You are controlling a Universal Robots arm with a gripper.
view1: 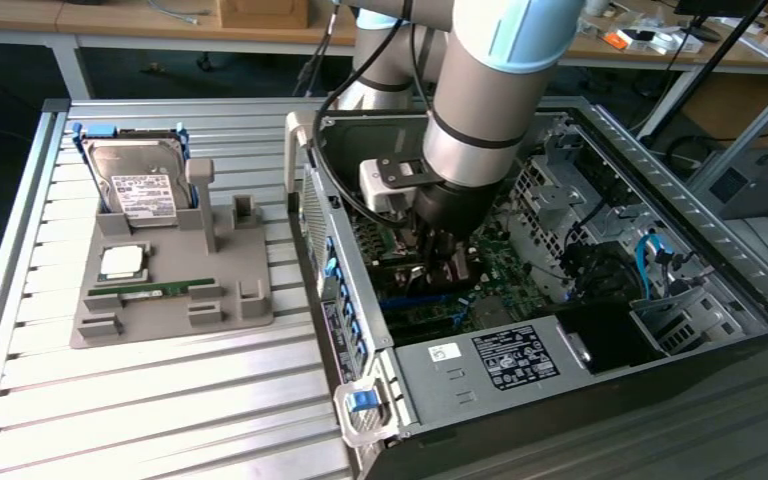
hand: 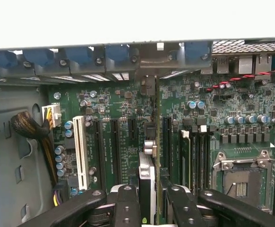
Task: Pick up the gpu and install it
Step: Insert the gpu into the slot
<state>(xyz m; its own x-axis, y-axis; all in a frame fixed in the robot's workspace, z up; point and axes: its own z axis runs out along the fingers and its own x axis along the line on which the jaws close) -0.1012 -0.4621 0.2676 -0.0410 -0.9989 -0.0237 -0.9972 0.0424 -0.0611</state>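
Gripping the gpu (hand: 149,182) edge-on, the gripper (hand: 149,208) holds it over a motherboard (hand: 123,101) slot inside the open computer case (view1: 704,200); pickup appears complete, seating unconfirmed.

Slatted metal table (view1: 157,400), grey parts holder (view1: 177,300) and open computer case (view1: 704,300) on it

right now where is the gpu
The gpu stands on edge between the end effector's fingers, inside the open computer case at the exterior view's right, low over the motherboard's expansion slots.
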